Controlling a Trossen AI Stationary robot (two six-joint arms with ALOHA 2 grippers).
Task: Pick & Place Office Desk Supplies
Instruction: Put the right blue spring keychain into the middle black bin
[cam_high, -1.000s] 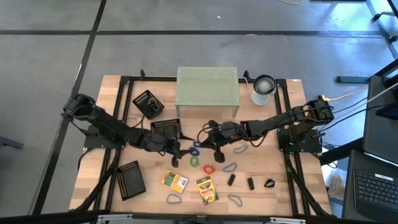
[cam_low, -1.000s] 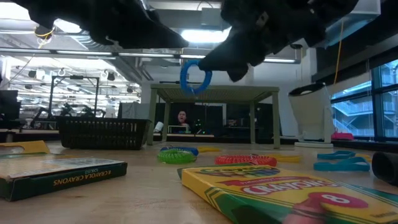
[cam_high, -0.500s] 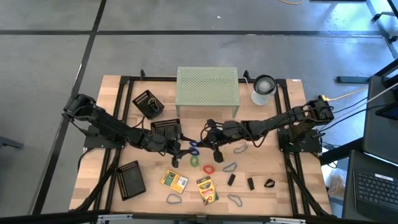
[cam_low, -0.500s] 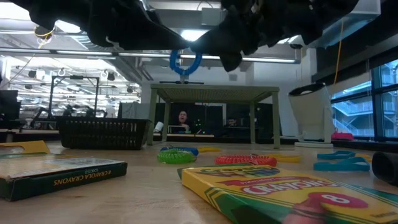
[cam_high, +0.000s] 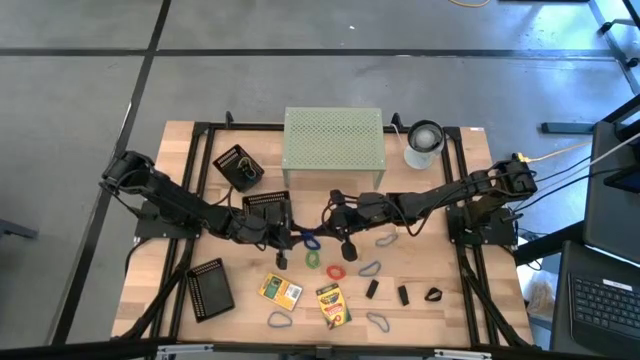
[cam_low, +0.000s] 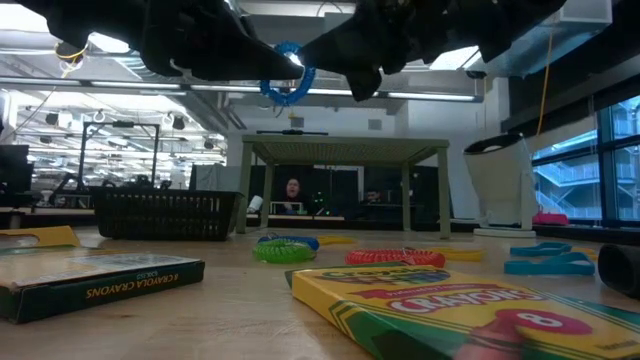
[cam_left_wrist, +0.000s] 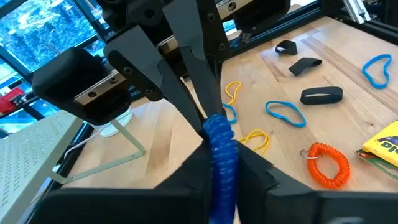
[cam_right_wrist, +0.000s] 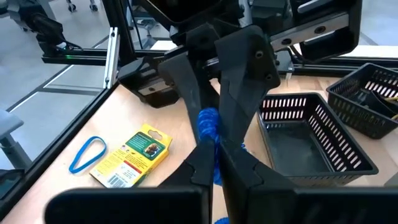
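**Blue coil band gripped by both tools above the worktop**

A blue coiled band (cam_low: 288, 86) hangs in the air over the middle of the worktop (cam_high: 480, 290), pinched from two sides at once. In the left wrist view the left tool (cam_left_wrist: 219, 163) has its fingers closed on the band's lower part, while the right arm's fingers come in from farther off and clamp its upper end. In the right wrist view the right tool (cam_right_wrist: 214, 163) is likewise closed on the band, with the left arm's fingers meeting it from the far side. From above, the two tools touch tip to tip just in front of a black mesh tray (cam_high: 266, 207) and the pale green perforated riser (cam_high: 333, 141).

Below them on the worktop lie a green coil (cam_high: 312, 259), a red coil (cam_high: 336, 271) and several loose blue rubber bands (cam_high: 370, 268). Nearer the front edge sit two crayon boxes (cam_high: 281, 291), side by side but apart, and three small black bands (cam_high: 403, 295) lie towards the right. A second mesh tray (cam_high: 210, 289) sits at the front left and a third (cam_high: 238, 166) at the back left. A white-grey cylinder (cam_high: 424, 142) stands beside the riser.
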